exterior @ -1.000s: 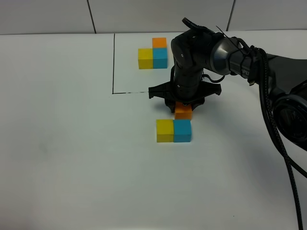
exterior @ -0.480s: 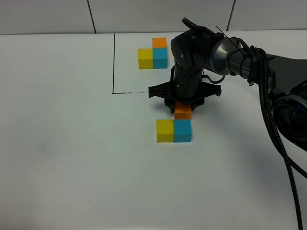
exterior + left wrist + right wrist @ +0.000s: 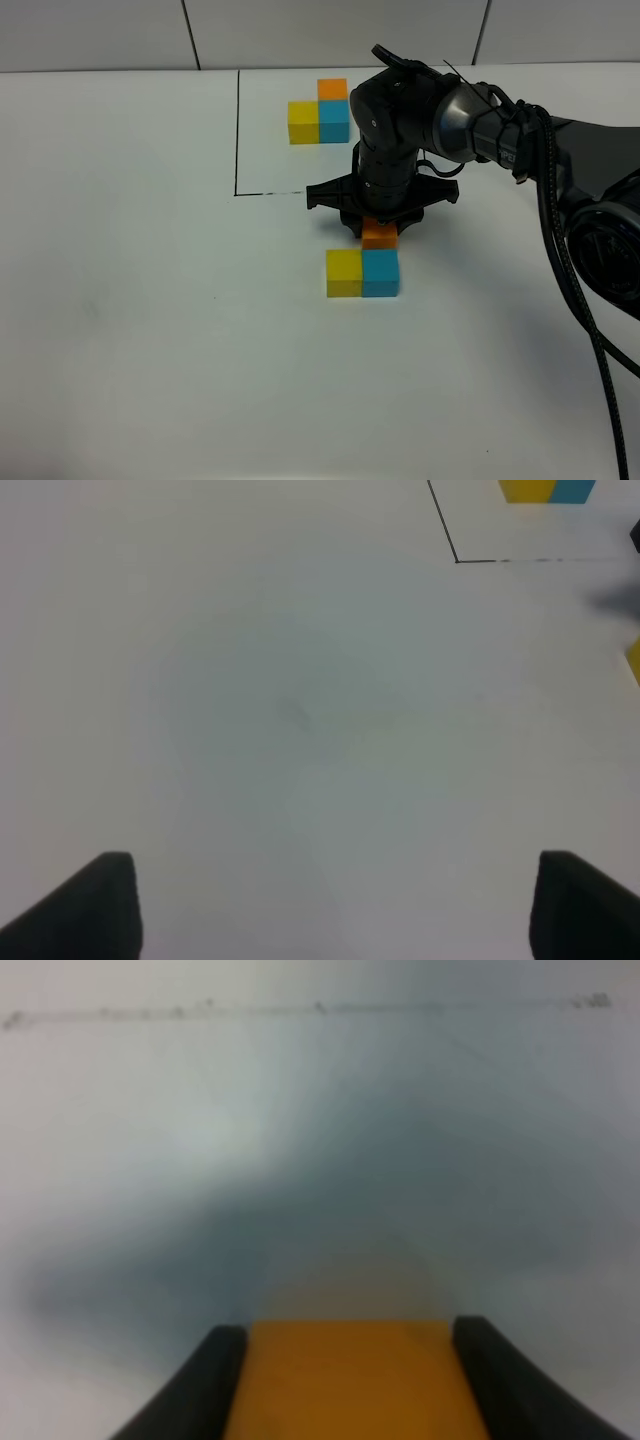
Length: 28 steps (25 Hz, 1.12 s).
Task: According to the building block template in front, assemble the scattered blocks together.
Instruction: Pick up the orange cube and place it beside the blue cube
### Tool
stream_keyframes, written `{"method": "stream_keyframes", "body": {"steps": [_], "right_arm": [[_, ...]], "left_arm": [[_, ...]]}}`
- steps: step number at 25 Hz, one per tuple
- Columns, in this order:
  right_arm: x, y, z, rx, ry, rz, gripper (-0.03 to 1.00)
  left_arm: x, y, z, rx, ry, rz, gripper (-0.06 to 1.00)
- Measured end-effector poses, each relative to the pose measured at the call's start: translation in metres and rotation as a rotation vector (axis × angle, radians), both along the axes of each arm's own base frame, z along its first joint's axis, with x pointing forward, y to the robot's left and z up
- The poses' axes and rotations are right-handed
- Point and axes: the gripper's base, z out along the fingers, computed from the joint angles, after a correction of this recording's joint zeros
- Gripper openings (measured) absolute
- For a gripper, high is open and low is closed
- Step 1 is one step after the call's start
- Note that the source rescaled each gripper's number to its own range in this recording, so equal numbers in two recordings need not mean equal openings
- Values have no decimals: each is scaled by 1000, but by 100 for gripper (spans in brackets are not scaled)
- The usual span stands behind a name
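Note:
The building block template (image 3: 320, 112) is a yellow, blue and orange cluster at the back, inside a thin black drawn line (image 3: 237, 130). Of the scattered blocks, the yellow cube (image 3: 344, 273) and blue cube (image 3: 381, 273) sit side by side, touching. The orange cube (image 3: 379, 237) rests right behind the blue one, on the table. My right gripper (image 3: 379, 226) points down over it. In the right wrist view its fingers (image 3: 215, 1380) press both sides of the orange cube (image 3: 350, 1380). My left gripper (image 3: 330, 910) is open and empty over bare table.
The right arm's black body and cables (image 3: 560, 190) stretch in from the right. The left wrist view shows the frame's corner (image 3: 457, 560), the template's lower edge (image 3: 547, 490) and a sliver of the yellow cube (image 3: 634, 660).
The right arm has shifted slightly to the left and toward the front. The orange cube stays behind the blue cube. The left arm has not visibly moved.

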Motion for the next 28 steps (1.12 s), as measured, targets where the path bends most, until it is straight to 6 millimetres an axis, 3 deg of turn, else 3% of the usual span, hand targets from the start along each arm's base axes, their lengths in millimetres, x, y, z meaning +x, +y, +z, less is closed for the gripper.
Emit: {"method": "stream_keyframes", "body": {"steps": [28], "right_arm": [[-8, 6, 0, -21, 33, -3, 2]], "left_arm": [[0, 0, 0, 0, -1, 0, 67]]}}
